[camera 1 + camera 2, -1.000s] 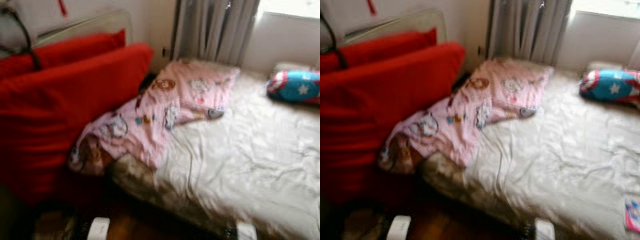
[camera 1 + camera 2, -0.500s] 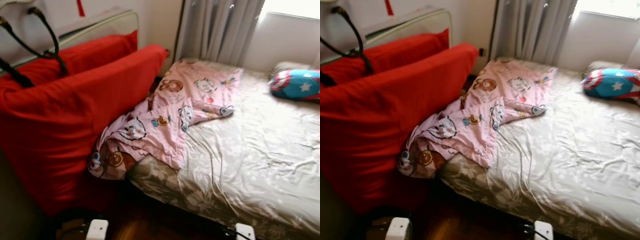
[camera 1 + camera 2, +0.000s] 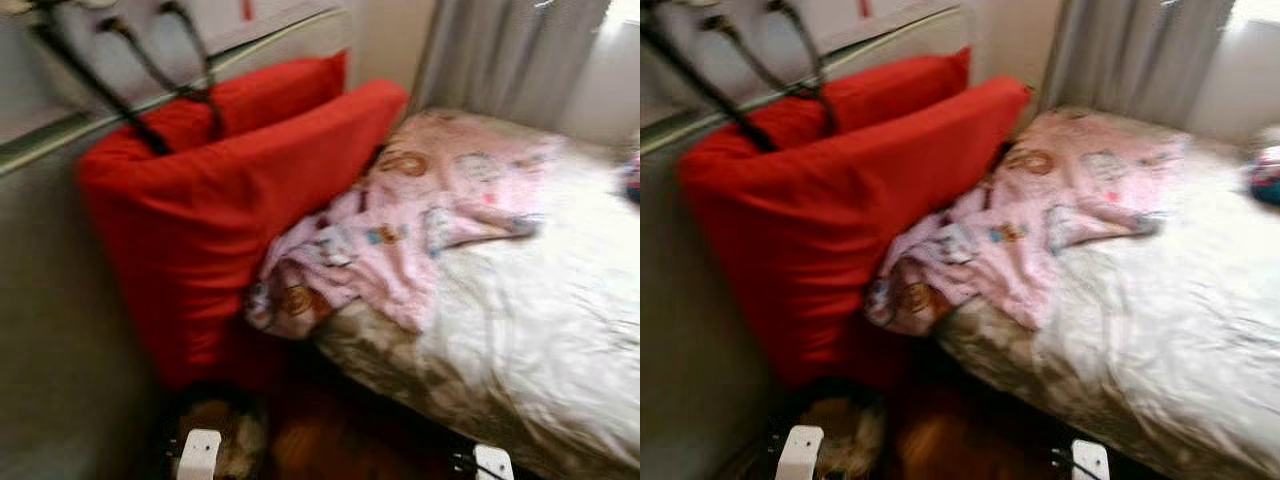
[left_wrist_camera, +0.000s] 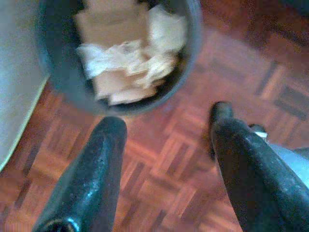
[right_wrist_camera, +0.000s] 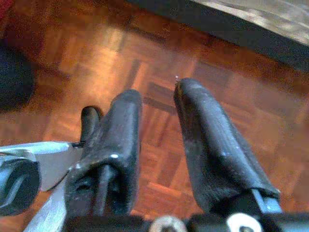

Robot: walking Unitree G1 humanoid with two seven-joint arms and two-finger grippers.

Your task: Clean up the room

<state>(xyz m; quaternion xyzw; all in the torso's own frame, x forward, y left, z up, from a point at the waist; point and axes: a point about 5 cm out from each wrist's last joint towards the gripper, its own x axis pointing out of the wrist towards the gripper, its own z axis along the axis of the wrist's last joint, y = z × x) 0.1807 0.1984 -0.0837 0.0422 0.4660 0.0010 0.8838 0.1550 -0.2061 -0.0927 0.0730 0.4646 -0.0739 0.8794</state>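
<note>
A pink cartoon-print blanket (image 3: 420, 230) lies crumpled over the near corner of the bed (image 3: 540, 310) and hangs off its edge. Two big red cushions (image 3: 230, 200) lean against the bed's left side. On the floor below them stands a dark round bin (image 4: 58, 72) holding crumpled paper and card (image 4: 130, 53). My left gripper (image 4: 166, 118) hangs open just beside the bin, over parquet, with nothing in it. My right gripper (image 5: 157, 92) hangs shut and empty above the parquet near the bed's dark base (image 5: 231, 29).
Black cables (image 3: 150, 60) hang from the wall above the cushions. A grey panel (image 3: 60, 300) stands at the left. Grey curtains (image 3: 510, 50) hang behind the bed. The bin also shows dimly at the bottom of the head view (image 3: 215, 430). The picture is blurred.
The camera has swung left, so the bed and cushions sit further right in the picture and the blue pillow has slid to the right edge. The things themselves have not moved.
</note>
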